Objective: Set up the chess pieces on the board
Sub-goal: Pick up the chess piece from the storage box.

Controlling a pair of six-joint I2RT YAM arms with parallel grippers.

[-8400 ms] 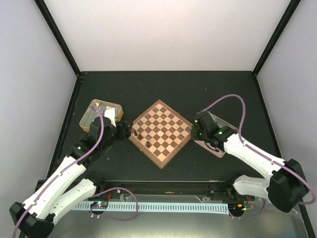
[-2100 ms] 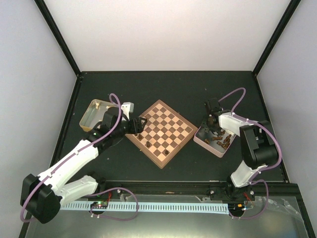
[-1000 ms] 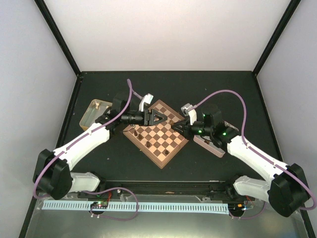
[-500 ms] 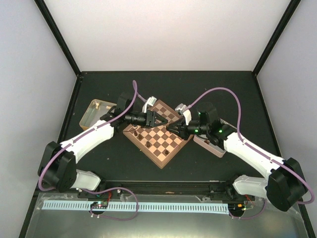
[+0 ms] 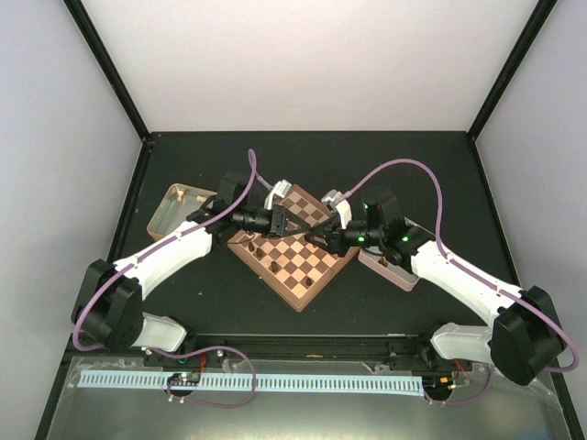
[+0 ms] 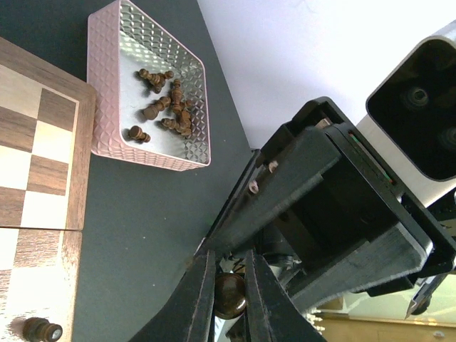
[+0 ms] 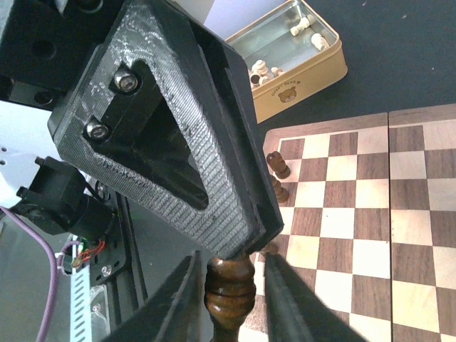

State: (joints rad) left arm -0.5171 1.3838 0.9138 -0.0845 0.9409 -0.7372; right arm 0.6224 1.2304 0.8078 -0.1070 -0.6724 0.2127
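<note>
Above the board (image 5: 303,271), my two grippers meet tip to tip over one dark brown chess piece (image 7: 229,291). My left gripper (image 6: 229,279) is shut on its round head (image 6: 229,296). My right gripper (image 7: 232,276) stands open around the turned stem, with a gap on each side. From above, the left gripper (image 5: 295,225) and right gripper (image 5: 317,236) hide the piece. A few dark pieces (image 7: 279,165) stand near the board's left edge, and another (image 6: 41,330) shows in the left wrist view.
A pink tray (image 5: 396,268) right of the board holds several dark pieces (image 6: 165,107). A gold tin (image 5: 174,207) at the left holds pale pieces (image 7: 305,24). Cables arch over both arms. Black frame rails border the dark table.
My left gripper has closed on the piece's head. My right gripper's fingers have parted from the stem. Both grippers have drawn together over the board.
</note>
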